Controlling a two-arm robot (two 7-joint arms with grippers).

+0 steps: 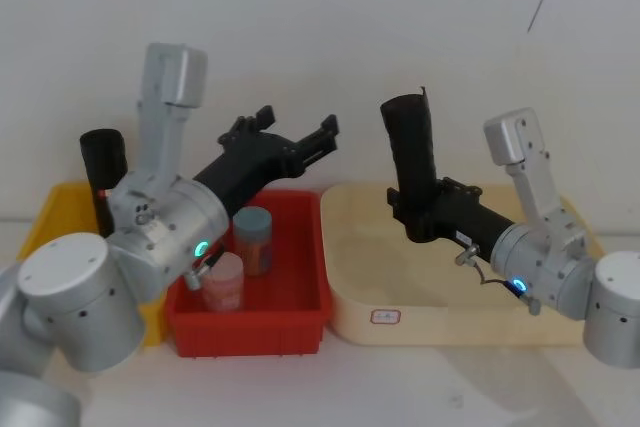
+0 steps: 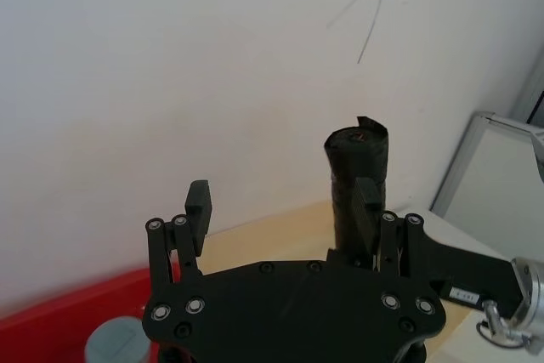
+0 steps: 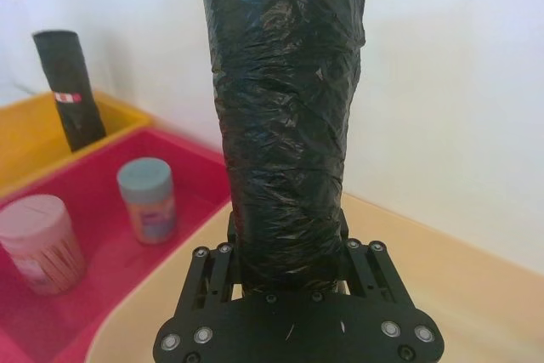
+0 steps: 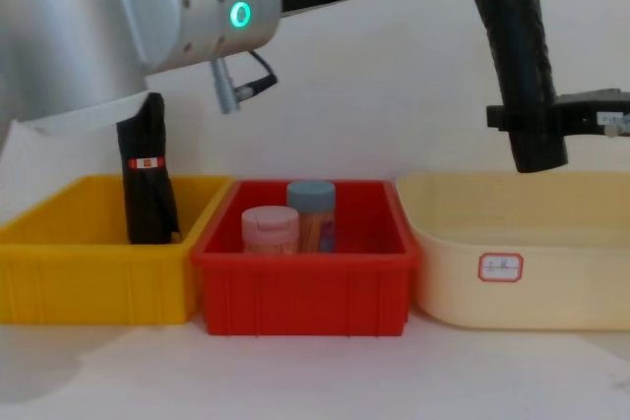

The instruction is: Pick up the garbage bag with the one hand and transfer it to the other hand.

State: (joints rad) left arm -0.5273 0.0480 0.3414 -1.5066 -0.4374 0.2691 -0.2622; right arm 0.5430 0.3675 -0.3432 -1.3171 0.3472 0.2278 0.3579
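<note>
The garbage bag (image 4: 148,189), a smooth black roll with a red-and-white label band, stands upright in the yellow bin (image 4: 79,272) and leans on its back wall; it also shows as the garbage bag (image 3: 66,82) and the garbage bag (image 1: 103,157). A second black roll (image 4: 522,46), wider and creased, is held upright above the beige bin (image 4: 551,282) by my right gripper (image 4: 532,120), which is shut on its lower end. My left gripper (image 1: 297,122) hovers open over the red bin (image 1: 300,297), pointing at that roll (image 2: 357,167) with a gap between them.
Inside the red bin stand a pink jar (image 4: 269,228) and a blue-lidded jar (image 4: 311,213). The three bins sit side by side on the white table, with a white wall close behind them.
</note>
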